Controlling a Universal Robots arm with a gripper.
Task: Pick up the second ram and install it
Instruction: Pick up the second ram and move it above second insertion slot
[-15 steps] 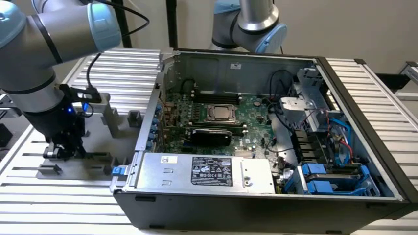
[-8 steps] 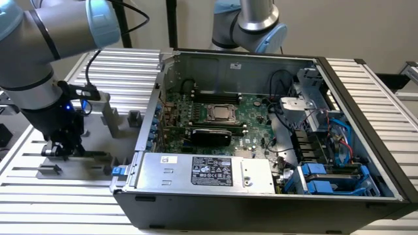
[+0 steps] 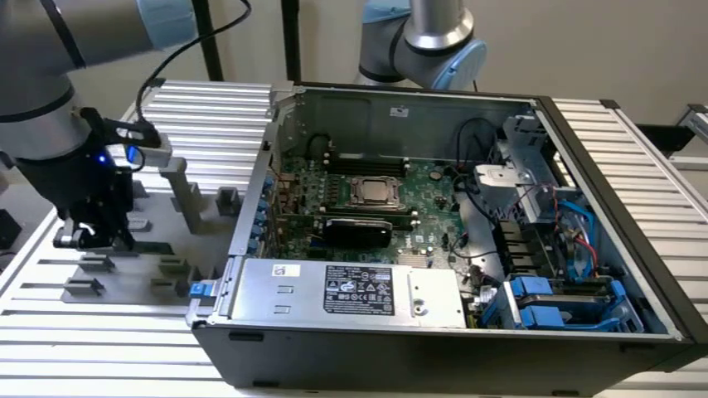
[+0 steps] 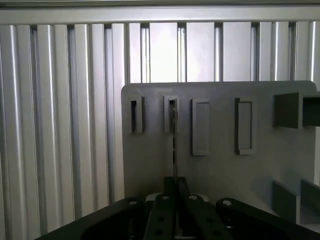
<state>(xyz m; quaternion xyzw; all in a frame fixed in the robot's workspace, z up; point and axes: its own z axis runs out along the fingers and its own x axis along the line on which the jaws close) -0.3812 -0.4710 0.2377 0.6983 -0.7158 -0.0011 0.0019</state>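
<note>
Over the grey holder plate (image 3: 166,247), near the tabletop's (image 3: 111,340) edge on the exterior view's left, the claw (image 3: 94,239) is pinching the second ram (image 4: 174,150) by its thin edge. The strip's far end meets a slot block (image 4: 171,114); whether it is free is hard to tell. If it is tilted, it could catch there, bend or slip. Farther right stands the open computer case (image 3: 443,101). A crooked strip could bump its wall.
</note>
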